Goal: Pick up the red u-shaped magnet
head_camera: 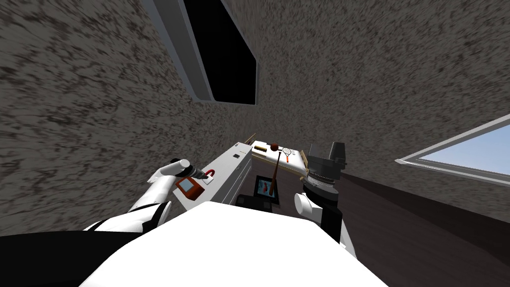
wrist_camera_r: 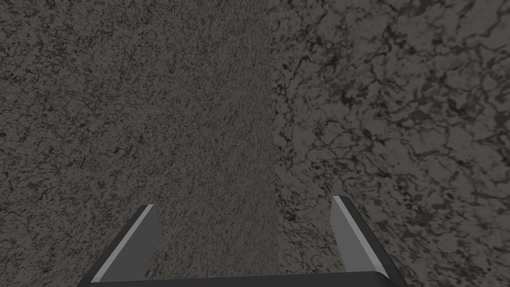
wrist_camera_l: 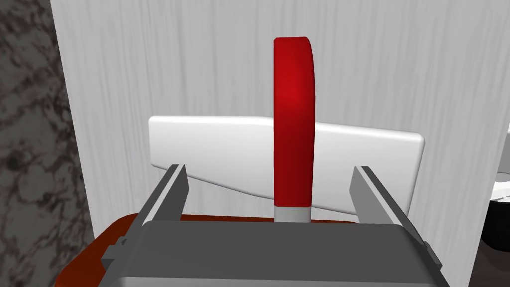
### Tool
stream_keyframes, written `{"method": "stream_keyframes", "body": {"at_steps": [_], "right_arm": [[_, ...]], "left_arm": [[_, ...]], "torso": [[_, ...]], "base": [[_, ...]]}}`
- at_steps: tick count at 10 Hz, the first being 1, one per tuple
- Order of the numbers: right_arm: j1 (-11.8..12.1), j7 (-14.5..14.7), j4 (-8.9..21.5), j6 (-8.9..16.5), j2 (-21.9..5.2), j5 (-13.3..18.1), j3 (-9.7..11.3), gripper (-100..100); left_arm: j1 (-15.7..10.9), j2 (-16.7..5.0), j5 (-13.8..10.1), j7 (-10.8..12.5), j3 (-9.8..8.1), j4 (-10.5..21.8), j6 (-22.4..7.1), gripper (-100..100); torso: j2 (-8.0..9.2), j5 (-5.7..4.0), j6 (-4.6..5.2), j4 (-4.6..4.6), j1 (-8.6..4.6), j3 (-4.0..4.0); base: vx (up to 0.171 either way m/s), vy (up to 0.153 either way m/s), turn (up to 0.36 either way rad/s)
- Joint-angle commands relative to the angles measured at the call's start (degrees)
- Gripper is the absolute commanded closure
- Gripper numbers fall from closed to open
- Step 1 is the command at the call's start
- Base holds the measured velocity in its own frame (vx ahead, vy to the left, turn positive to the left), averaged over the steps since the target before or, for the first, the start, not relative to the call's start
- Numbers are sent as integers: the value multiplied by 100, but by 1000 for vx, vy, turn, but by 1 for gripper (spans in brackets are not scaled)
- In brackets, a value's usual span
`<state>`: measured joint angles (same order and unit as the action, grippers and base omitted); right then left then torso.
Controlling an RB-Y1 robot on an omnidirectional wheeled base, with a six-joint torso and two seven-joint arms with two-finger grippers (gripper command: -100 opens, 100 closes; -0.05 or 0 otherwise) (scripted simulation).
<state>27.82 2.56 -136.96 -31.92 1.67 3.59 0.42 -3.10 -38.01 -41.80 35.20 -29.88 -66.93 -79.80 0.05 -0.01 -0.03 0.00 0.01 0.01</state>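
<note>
The left gripper (wrist_camera_l: 270,171) hangs wide open over the white cabinet (wrist_camera_l: 199,60), its fingers (wrist_camera_l: 169,194) on either side of the red magnet (wrist_camera_l: 294,109) without touching it, so it holds nothing. The magnet shows edge-on midway between them, lying across a white block (wrist_camera_l: 358,159), and an orange-red gadget (head_camera: 188,187) sits just beside the gripper's body. Off to the right, the right gripper (wrist_camera_r: 244,202) is raised away from the cabinet, its fingers spread and empty.
</note>
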Motion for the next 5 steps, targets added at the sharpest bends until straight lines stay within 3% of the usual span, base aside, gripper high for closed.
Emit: {"method": "stream_keyframes", "body": {"at_steps": [1, 5], "right_arm": [[0, 0, 0, 0, 0, 0, 0, 0], [0, 0, 0, 0, 0, 0, 0, 0]], "left_arm": [[-2, 0, 1, 1, -1, 3, 0, -100], [-2, 0, 1, 1, -1, 3, 0, -100]], "torso": [[0, 0, 0, 0, 0, 0], [4, -1, -1, 1, -5, 2]], "base": [[9, 9, -28], [-2, -5, 11]]}}
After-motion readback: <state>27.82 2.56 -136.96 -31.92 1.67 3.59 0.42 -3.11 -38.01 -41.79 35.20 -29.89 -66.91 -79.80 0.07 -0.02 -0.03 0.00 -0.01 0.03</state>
